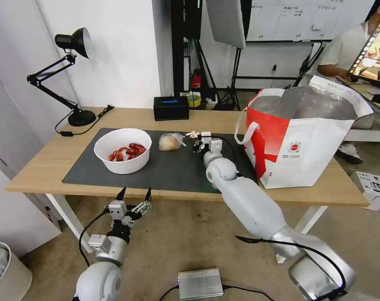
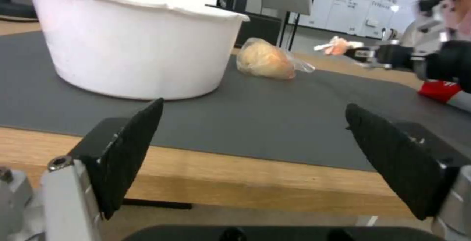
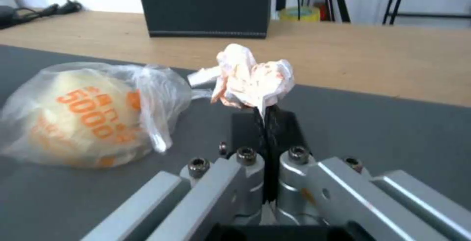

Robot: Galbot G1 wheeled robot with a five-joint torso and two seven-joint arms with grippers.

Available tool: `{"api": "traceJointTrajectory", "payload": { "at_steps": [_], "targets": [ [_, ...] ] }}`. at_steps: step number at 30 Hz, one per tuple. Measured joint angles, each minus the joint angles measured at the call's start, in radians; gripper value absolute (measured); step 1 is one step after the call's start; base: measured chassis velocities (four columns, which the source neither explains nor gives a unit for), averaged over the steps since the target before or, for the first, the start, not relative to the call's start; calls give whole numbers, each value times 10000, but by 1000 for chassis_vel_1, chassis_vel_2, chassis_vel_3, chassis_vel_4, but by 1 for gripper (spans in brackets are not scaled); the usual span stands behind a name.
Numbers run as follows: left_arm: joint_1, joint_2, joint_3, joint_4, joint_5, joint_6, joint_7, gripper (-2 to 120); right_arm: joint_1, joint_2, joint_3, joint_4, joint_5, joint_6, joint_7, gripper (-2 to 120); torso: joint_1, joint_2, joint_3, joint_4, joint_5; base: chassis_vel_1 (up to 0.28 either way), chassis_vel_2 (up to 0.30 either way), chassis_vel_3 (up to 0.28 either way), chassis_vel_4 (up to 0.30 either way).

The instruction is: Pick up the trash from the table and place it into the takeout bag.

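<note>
Right claw point(image 3: 265, 117) pressed together, pinching the crumpled tissue point(image 3: 252, 77) by its lower edge; tissue white with pinkish-orange stains, standing up past the fingertips. From the head view, right claw point(image 1: 197, 144) over the far part of the dark mat point(image 1: 173, 167), tissue point(image 1: 193, 134) at its tip. Tissue is lifted clear of the mat.

Just beside the tissue, on the robot's left of it: small clear bag point(image 3: 88, 114) with a tan lump inside and orange printing, lying on the mat. Bag's loose neck reaching toward the tissue, near it; contact unclear. Same bag point(image 1: 170, 142) between the claw and the white bowl point(image 1: 123, 150), which holds red crayfish and sits on the left part of the mat.

Takeout bag point(image 1: 307, 138) upright on the table point(image 1: 43, 167) at the robot's right of the claw, mouth open, foil lining visible, partly on the mat's right edge. Near the claw but apart from it.

Black tissue box point(image 3: 206, 5) beyond the mat on bare wood. Black desk lamp point(image 1: 68, 75) at the far left corner.

Left claw point(image 1: 134, 195) spread wide, low before the table's near edge, below the bowl, holding nothing. Bowl wall point(image 2: 132, 49) close ahead in its wrist view, clear bag point(image 2: 265, 62) beyond.
</note>
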Motion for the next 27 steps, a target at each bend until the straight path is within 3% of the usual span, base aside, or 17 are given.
{"api": "traceJointTrajectory", "payload": {
  "at_steps": [10,18,27],
  "targets": [
    [-28,-37,8,-36,5,-8,-1,100,-1171,-1109,-28,1784,-795,886,-420,0,-1,0,-1,-1,0,0,0,0,0],
    [-44,-63,82,66,120,-28,-6,100,-2856,-2137,639,3312,-1693,1939,-1077,0,-1,0,-1,-1,1,0,0,0,0],
    [-218,-109,155,188,139,-31,-15,100,-4052,-2606,1436,4549,-1739,2051,-1342,0,0,1,-1,-1,2,0,0,0,0]
  ]
}}
